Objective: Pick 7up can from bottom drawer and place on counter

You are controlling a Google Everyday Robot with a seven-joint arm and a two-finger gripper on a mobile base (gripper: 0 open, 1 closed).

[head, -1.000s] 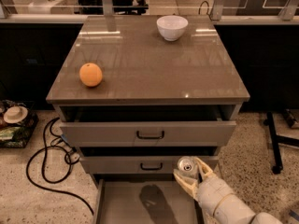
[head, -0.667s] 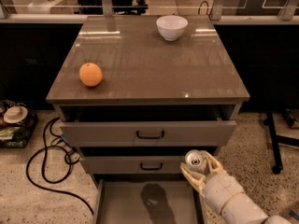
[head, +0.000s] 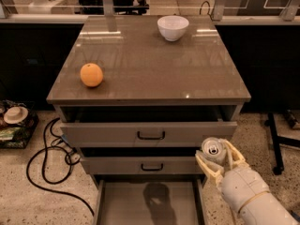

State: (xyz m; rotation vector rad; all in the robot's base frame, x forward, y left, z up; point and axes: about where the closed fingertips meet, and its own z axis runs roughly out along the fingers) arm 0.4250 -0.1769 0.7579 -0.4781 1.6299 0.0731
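the gripper (head: 216, 157) is hovering below the counter's (head: 154, 64) front right corner, over the open bottom drawer's (head: 122, 205) right side, its jaws clamping around the upright 7up can (head: 213, 148). the lift is likely wanting a straight rise, clearing the front edge before swinging inward.

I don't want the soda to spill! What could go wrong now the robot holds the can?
The pincer grips the 7up can down beside the partly open upper drawers. Going up, the can might bump a drawer front or the counter edge and slip out, likely falling into the bottom drawer or onto the floor. On top, it could knock the orange or the white bowl.
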